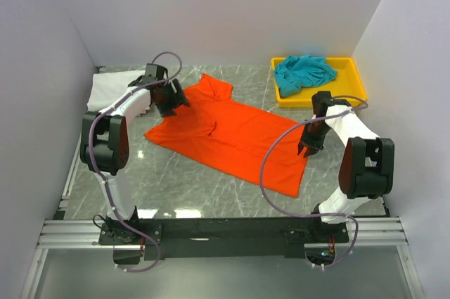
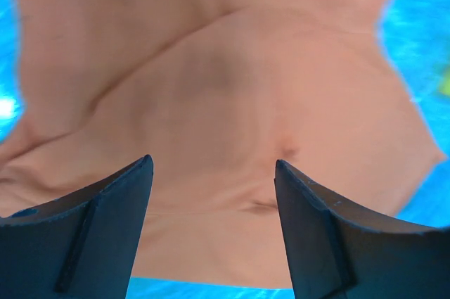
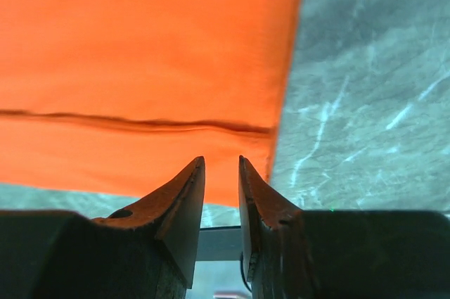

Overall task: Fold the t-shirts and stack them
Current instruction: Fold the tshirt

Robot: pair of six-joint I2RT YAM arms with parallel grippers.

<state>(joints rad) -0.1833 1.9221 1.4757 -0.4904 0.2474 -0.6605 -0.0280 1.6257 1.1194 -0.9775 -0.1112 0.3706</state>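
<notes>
We are flattening the orange t-shirt point(image 1: 228, 137) mid-worktop; left tool point(image 2: 211, 193) gapes empty, right tool point(image 3: 221, 193) nearly closed, empty; next, grip its edges.

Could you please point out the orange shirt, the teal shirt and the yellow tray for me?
orange shirt point(image 1: 232, 137), top external view, on the middle of its body.
teal shirt point(image 1: 304, 72), top external view, on the middle of the crumpled heap.
yellow tray point(image 1: 355, 81), top external view, on its bare right side.

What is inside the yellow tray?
A crumpled teal shirt lies in the tray, covering its left part; the right part is bare yellow. Whatever may be beneath the shirt is hidden.
</notes>
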